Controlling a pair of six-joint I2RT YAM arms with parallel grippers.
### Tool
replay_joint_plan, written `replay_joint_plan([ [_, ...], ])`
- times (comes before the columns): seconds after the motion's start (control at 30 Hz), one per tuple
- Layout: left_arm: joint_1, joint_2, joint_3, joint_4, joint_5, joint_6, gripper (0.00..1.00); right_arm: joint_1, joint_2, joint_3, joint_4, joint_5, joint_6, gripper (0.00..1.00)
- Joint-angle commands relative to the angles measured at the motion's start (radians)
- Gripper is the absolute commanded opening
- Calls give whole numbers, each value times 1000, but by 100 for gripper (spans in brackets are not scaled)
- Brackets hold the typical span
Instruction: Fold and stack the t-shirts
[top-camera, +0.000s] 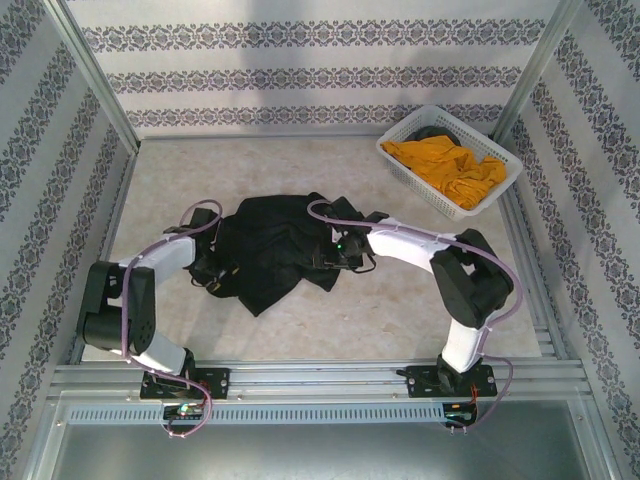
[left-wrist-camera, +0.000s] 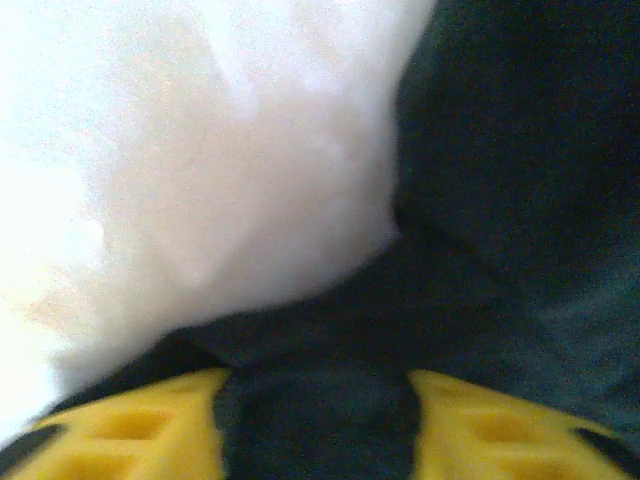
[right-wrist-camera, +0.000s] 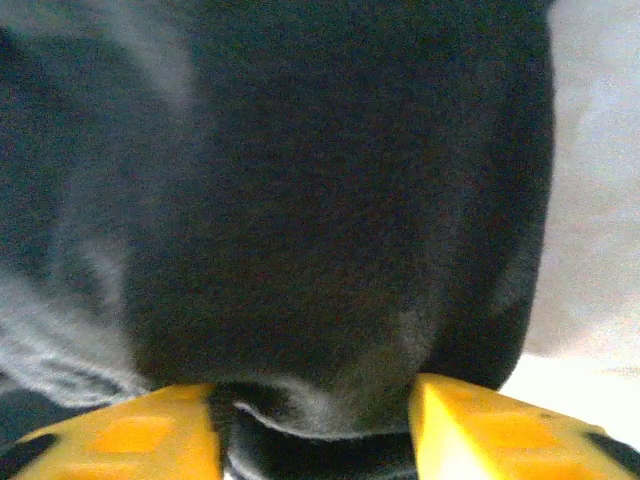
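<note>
Left end effector (left-wrist-camera: 315, 435) and right end effector (right-wrist-camera: 315, 430) each straddle a fold of the crumpled plain black cloth t-shirt (top-camera: 268, 252) on the worktop (top-camera: 400, 320), clamped or not I can't tell; cloth's light, limp, will sag, so I'd grab hems or shoulder seams.

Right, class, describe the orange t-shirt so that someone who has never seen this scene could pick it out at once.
Start at the pale table and look to its far right corner, where a white lattice basket sits. The orange t-shirt lies crumpled inside it. Its mustard colour sets it apart from the black t-shirt spread at the table's middle.
</note>
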Motion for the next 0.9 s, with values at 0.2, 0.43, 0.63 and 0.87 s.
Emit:
replay_joint_plan([
  [0.2, 0, -115, 157, -10, -113, 26, 0, -64, -72, 57, -29, 58, -15, 0],
  [0.43, 40, -184, 366, -23, -188, 45, 0, -195, -201, 223, -77, 100, -77, 0],
  [0.63, 67, -177, 521, 58, -191, 84, 0, -274, -245, 358, -98, 58, -101, 0],
  [0.87, 100, -124, 617, 170, -104, 72, 0, -335, -337, 394, -61, 47, -88, 0],
])
